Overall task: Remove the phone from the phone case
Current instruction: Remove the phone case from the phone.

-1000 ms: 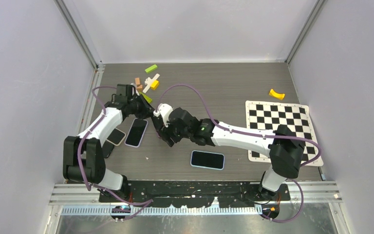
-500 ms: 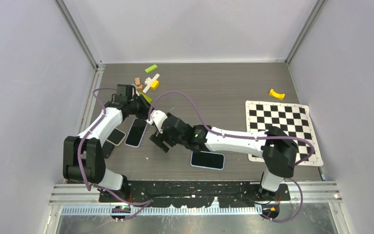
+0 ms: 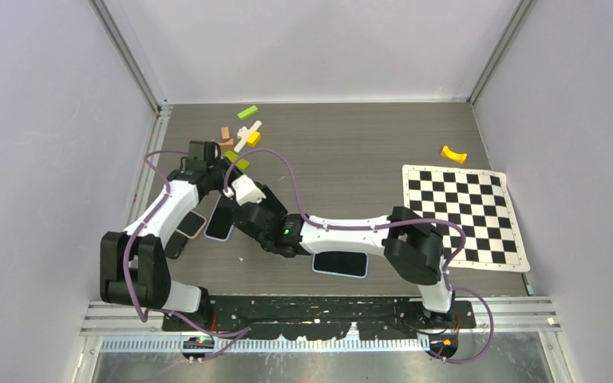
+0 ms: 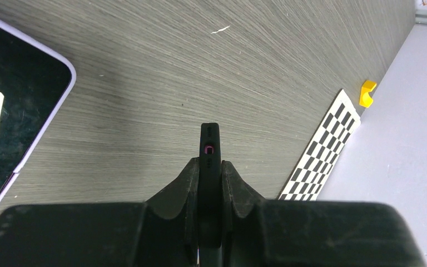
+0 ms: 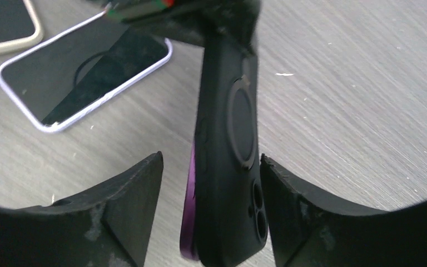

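Over the left side of the tabletop [image 3: 351,152], the black phone case [image 5: 228,128] is held roughly upright, its upper end pinched in the left gripper's [image 4: 209,167] jaws. The right gripper's [image 5: 211,161] jaws stand apart around it. The purple phone [image 5: 188,222] peeks out along the case's lower edge.

My left gripper [image 4: 209,167] holds the phone case [image 5: 228,150] on edge over the table [image 3: 367,152], flanked by my right gripper [image 5: 211,161]; a flat phone [image 5: 83,78] lies just left of it, a further phone [image 5: 3,25] beyond that. Chessboard mat [image 3: 463,214] far right; blocks [image 3: 243,132] behind.
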`<state>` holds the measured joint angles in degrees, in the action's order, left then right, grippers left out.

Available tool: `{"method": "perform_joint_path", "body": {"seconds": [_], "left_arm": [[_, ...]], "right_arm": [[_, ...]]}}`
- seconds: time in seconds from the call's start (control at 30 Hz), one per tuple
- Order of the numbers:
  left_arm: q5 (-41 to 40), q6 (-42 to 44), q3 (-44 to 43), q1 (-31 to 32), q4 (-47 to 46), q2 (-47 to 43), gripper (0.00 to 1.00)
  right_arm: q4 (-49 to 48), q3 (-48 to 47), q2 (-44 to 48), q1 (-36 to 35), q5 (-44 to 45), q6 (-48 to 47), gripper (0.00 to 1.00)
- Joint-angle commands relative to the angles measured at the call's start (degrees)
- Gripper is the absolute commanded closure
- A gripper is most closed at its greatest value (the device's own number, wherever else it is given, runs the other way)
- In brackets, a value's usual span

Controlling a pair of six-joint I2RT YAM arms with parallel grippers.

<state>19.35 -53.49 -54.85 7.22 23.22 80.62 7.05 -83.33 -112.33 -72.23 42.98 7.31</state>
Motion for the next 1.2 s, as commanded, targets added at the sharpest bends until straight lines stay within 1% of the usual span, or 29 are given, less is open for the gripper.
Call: {"method": "perform_joint_path", "body": {"seconds": [0.0, 0.07, 0.1, 0.23, 0.3, 0.37, 0.43, 0.47, 0.5, 0.53, 0.6, 0.67, 0.7, 0.73, 0.8, 0.83, 0.87, 0.97, 1.0, 1.03, 1.07, 1.13, 1.17], "left_arm": [[0.3, -2.5, 0.8, 0.0, -1.2, -2.4, 1.00], [0.1, -2.5, 1.1, 0.0, -1.2, -2.5, 1.00], [0.1, -2.6, 1.3, 0.0, -1.2, -2.5, 1.00], [0.7, -2.7, 1.3, -0.1, -1.6, -2.3, 1.00], [1.2, -2.7, 1.2, 0.0, -1.8, -2.1, 1.00], [1.5, -2.6, 1.0, -0.1, -2.1, -2.0, 1.00], [1.6, -2.6, 0.8, -0.1, -2.3, -1.9, 1.00], [1.7, -2.8, 0.7, -0.1, -2.6, -2.0, 1.00], [1.7, -3.0, 0.8, -0.1, -3.1, -2.3, 0.95], [1.7, -3.2, 0.7, -0.1, -3.4, -2.6, 0.84], [1.2, -3.5, 0.6, -0.2, -4.0, -3.1, 0.65], [0.3, -3.7, 0.1, -0.4, -4.1, -3.6, 0.45], [-0.1, -3.7, -0.1, -0.5, -4.0, -4.0, 0.34], [-0.6, -3.7, -0.4, -0.9, -3.8, -4.2, 0.27], [-1.4, -3.6, -0.7, -1.5, -3.7, -4.9, 0.23], [-1.7, -3.6, -0.7, -1.9, -3.7, -5.2, 0.21], [-2.1, -3.6, -0.7, -2.2, -3.7, -5.6, 0.18], [-2.5, -3.2, -0.4, -2.6, -4.4, -7.1, 0.10], [-1.6, -3.0, 0.2, -2.6, -5.6, -7.8, 0.09], [-0.2, -2.9, 0.9, -2.6, -7.0, -8.5, 0.07], [1.5, -2.7, 1.8, -2.6, -8.5, -9.2, 0.07], [7.7, -2.1, 3.9, -2.3, -13.2, -10.7, 0.06], [10.7, -2.2, 4.8, -1.9, -15.0, -11.0, 0.07]], "right_arm": [[-0.2, -5.6, -1.3, -0.3, 7.9, 2.7, 0.47], [0.9, -7.0, -2.1, -0.2, 8.2, 2.8, 0.54], [1.7, -7.9, -2.3, -0.1, 8.0, 2.8, 0.56], [4.5, -9.9, -3.3, 0.5, 7.0, 3.6, 0.69], [5.3, -10.2, -3.2, 0.8, 6.1, 4.0, 0.79], [5.8, -10.2, -2.9, 1.0, 5.9, 4.4, 0.94], [6.2, -10.0, -2.2, 1.2, 5.9, 5.1, 0.99], [6.3, -9.8, -1.8, 1.3, 5.7, 5.7, 0.99], [6.4, -9.1, -0.8, 1.6, 4.9, 6.5, 0.99], [6.3, -8.6, -0.3, 1.8, 4.3, 7.0, 0.99], [6.1, -6.6, 1.7, 2.8, 2.3, 8.6, 0.99], [5.4, -4.6, 4.1, 3.9, -0.4, 10.5, 0.99], [5.2, -3.7, 6.1, 4.4, -3.0, 12.2, 1.00], [4.7, -2.0, 7.0, 5.7, -4.4, 13.2, 1.00], [3.5, 1.2, 10.2, 8.3, -9.6, 16.8, 0.99], [2.9, 2.4, 12.9, 9.3, -13.7, 19.6, 1.00], [1.5, 4.9, 13.7, 11.7, -18.0, 21.2, 1.00], [-2.6, 10.2, 18.6, 16.8, -26.0, 29.3, 1.00], [-5.3, 12.9, 19.6, 19.5, -29.8, 31.3, 1.00], [-7.1, 14.3, 21.5, 20.8, -31.7, 35.5, 1.00], [-11.3, 17.1, 23.1, 23.7, -35.6, 37.8, 1.00], [-17.4, 21.0, 24.8, 27.7, -40.6, 47.3, 0.99], [-19.5, 22.0, 25.1, 29.0, -42.5, 49.7, 0.99]]}}
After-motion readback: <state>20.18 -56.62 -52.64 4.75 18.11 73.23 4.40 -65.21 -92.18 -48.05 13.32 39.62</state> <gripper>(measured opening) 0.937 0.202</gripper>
